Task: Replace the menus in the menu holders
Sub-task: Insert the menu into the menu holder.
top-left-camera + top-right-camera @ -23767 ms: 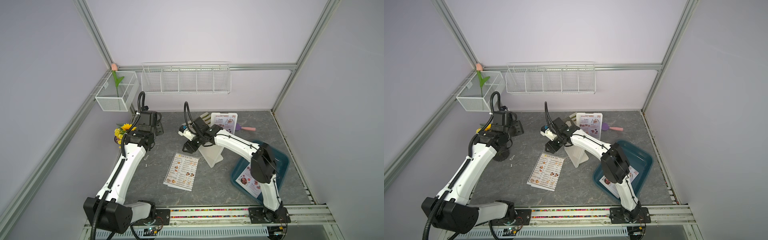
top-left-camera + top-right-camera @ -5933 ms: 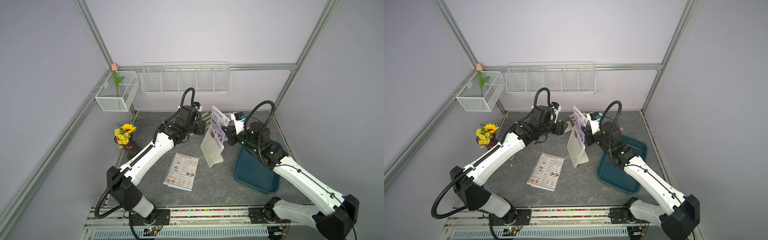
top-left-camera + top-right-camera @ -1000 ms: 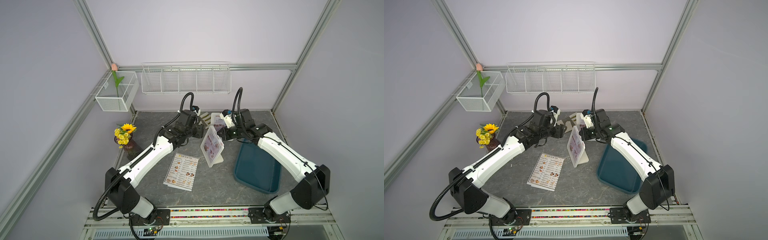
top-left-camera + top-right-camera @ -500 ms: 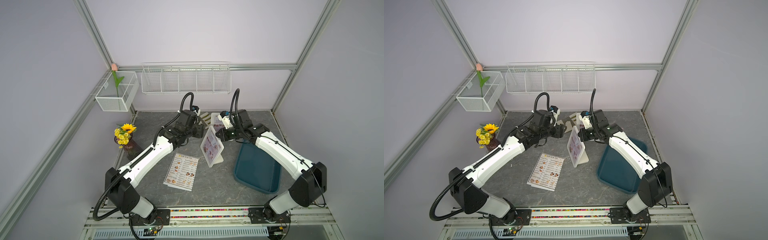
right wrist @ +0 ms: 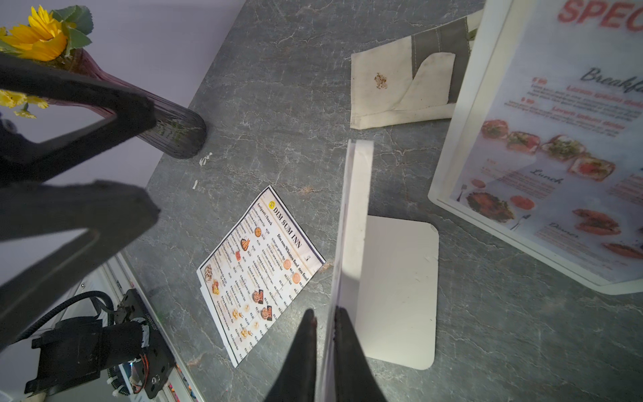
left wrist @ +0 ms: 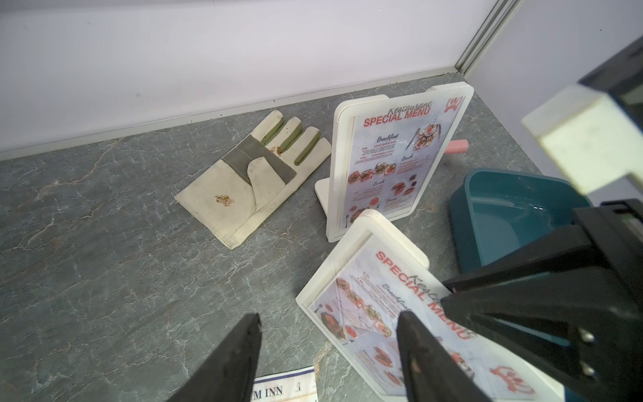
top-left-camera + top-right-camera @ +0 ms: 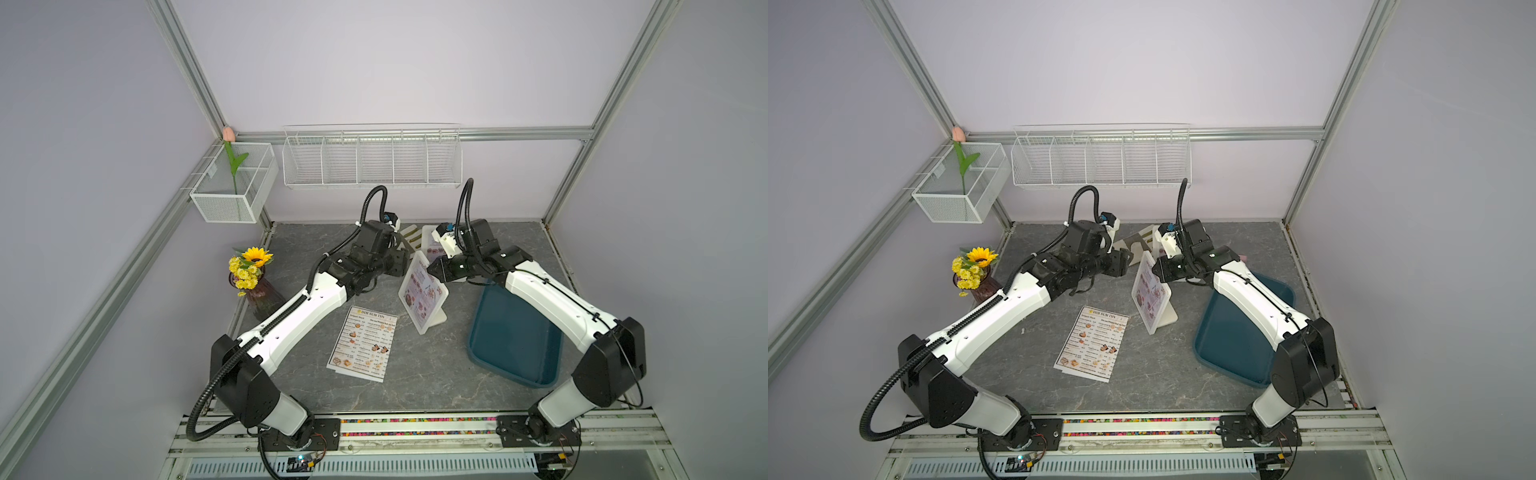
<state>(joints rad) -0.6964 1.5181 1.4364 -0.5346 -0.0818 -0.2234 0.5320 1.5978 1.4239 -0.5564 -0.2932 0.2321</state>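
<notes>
Right gripper [image 5: 323, 318], jaws narrow, straddles the top edge of the near menu holder [image 7: 434, 324], which stands mid-table showing a SPECIAL MENU sheet [image 6: 375, 302]; a pinch cannot be confirmed. Left gripper [image 6: 330, 315] hovers beside it, wide and empty. A 2nd menu holder [image 6: 342, 149] stands behind. 2 overlapping sheets lie flat nearby, a DIM SUM INN menu [image 7: 363, 343] on top.

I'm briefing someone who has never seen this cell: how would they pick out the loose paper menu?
Start at the grey marbled tabletop. Near its middle, beside the leaning white plastic menu holder, a thin rectangular paper menu lies flat on top of another sheet. Unlike the framed sheets headed SPECIAL MENU in red, it is unframed and headed DIM SUM INN in black.
</notes>
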